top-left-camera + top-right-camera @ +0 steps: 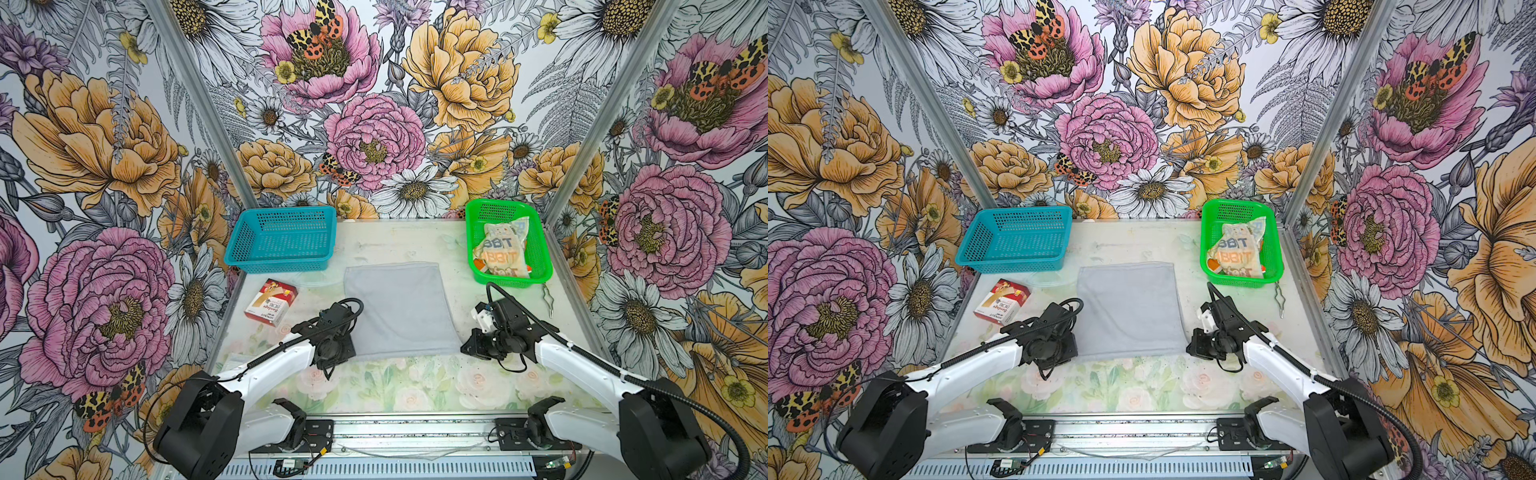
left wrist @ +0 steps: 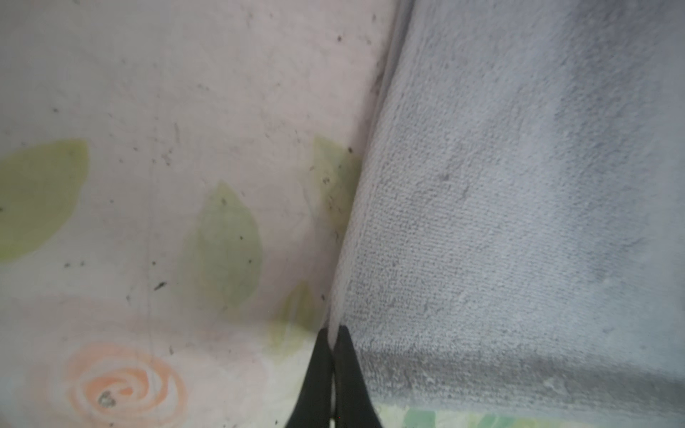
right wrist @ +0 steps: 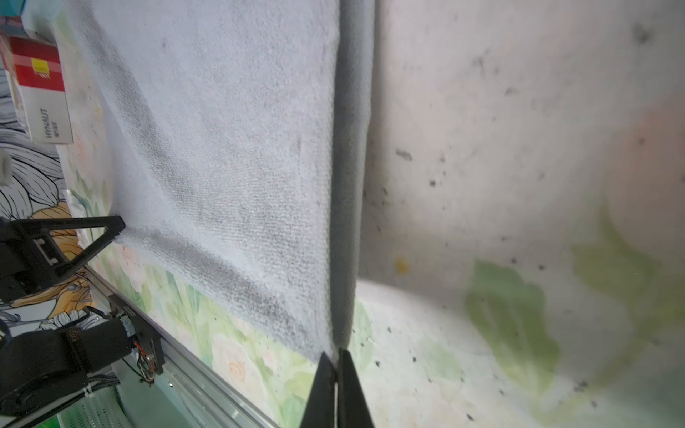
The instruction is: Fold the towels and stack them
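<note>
Two white-and-black arms reach in from the near rail over the pale table printed with roses and green leaves [image 1: 415, 386]. Each arm ends at a near corner of the large plain light grey towel [image 1: 399, 307].

The left gripper [image 2: 333, 335] has its black fingers pressed together on the towel's near left corner. In the left wrist view the hem runs straight into the tips. The right gripper [image 3: 337, 355] is closed in the same way and pinches the near right corner, where a darker grey hem meets the fingertips. In the right wrist view the opposite end of that near edge is drawn to a point at the left gripper's tip.

In both top views the grey towel lies flat in the middle of the table. It looks roughly square, and its far edge reaches towards the gap between the two baskets. Left of it, apart from the cloth, lies a red-and-white cardboard box [image 1: 272, 301].

Further back on the left sits a teal perforated plastic basket [image 1: 278, 261]. On the far right, a bright green perforated plastic basket [image 1: 513, 283] holds the crumpled cream towel with blue and orange lettering [image 1: 503, 249]. A small orange cloth [image 1: 482, 266] peeks out from under that towel's near left side.
</note>
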